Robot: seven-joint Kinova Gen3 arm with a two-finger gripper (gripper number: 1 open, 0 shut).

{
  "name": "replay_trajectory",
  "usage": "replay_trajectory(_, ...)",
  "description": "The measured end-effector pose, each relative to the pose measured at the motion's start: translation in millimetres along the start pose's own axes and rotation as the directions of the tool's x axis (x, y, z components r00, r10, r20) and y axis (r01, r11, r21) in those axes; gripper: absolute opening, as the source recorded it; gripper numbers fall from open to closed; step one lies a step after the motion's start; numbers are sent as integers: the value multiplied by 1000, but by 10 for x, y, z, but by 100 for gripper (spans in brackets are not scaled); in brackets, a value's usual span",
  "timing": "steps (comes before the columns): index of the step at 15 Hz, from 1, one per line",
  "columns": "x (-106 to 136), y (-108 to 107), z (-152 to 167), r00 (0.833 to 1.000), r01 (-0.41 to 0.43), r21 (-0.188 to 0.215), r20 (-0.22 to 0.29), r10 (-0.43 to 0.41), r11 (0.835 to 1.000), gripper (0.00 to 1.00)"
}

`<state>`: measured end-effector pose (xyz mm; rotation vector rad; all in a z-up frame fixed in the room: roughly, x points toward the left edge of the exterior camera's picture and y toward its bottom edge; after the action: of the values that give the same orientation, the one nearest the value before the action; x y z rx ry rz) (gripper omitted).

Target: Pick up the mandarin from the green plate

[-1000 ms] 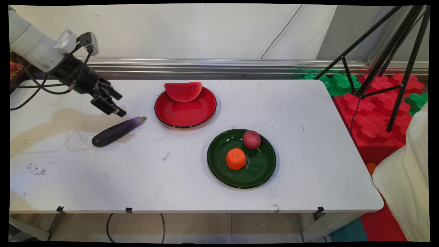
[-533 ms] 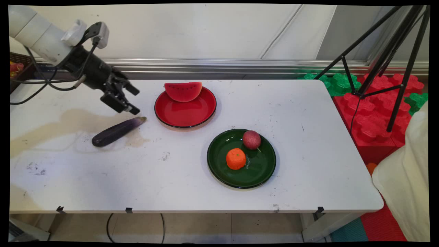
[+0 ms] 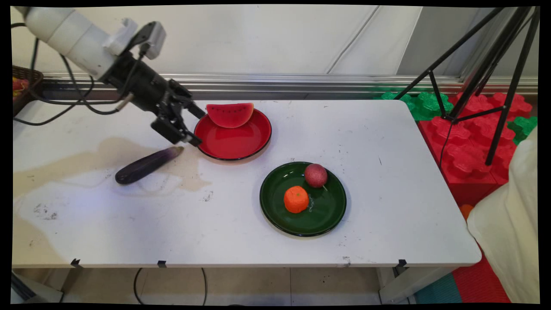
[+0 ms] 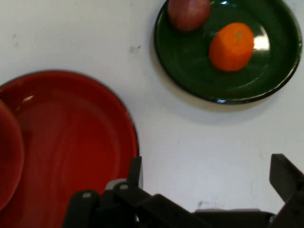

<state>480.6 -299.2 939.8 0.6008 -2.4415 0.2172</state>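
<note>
**Empty, spread gripper at the red plate's left rim**

Main view: the gripper [image 3: 194,128] hangs in the upper left of the frame, pointing down and to the right. Its two fingers are spread apart with nothing between them. It is nearest the red plate [image 3: 234,144], its tips over that plate's left rim; they are well above it, not touching it. The melon slice [image 3: 230,114] leans on the plate's far edge, just right of the upper finger. The eggplant [image 3: 146,165] lies on the table [image 3: 387,206] below and left of the gripper, apart from it. Its long axis runs from lower left to upper right, with the stem end nearest the gripper and close to the red plate. The green plate [image 3: 329,215] sits lower right of centre, well apart from the gripper, holding the orange [image 3: 296,199] and the red fruit [image 3: 316,175].

Hand view: the fingers [image 4: 284,175] rise from the bottom edge, wide apart and bare. The red plate [image 4: 71,147] fills the left, its rim just beside the left finger. The green plate [image 4: 190,71] is at upper right with the orange [image 4: 231,46] and the red fruit [image 4: 188,13]. The eggplant is out of frame here.

Count: one gripper, two plates, one melon slice, one eggplant, one orange, one red fruit.
</note>
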Motion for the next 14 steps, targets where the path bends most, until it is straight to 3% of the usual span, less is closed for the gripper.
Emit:
replay_trajectory(7, 386, 159, 556, 996, -88, -59, 0, 88, 994, 100)
replay_trajectory(14, 634, 249, 1170, 991, -128, -88, 36, 131, 988, 100)
